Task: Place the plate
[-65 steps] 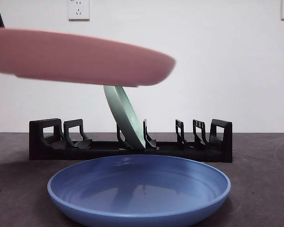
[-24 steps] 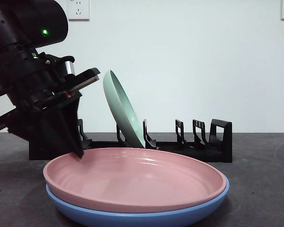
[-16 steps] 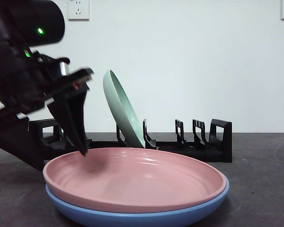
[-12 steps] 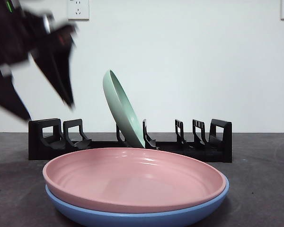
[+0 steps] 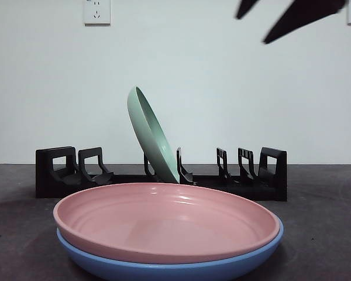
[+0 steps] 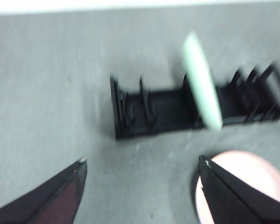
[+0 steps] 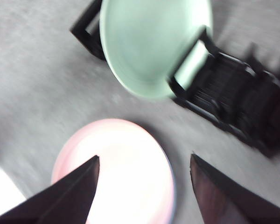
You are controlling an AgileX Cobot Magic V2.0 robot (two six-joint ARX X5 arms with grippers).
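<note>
Pink plate [image 5: 164,219]: lies flat, nested in the blue plate [image 5: 181,268] at the near middle of the table [image 5: 322,222]; a moment ago it was held in the air, so the set-down looks complete.

Left gripper [image 6: 140,163]: jaws apart, empty, raised above the table left of the rack; it stood at the plate's left rim a second ago and is now gone from the front view.

Right gripper [image 7: 142,161]: jaws apart, empty, high over the plates; newly appears as dark tips at top right.

Black rack [image 5: 164,178]: far side, holds a leaning green plate [image 5: 152,137].
</note>
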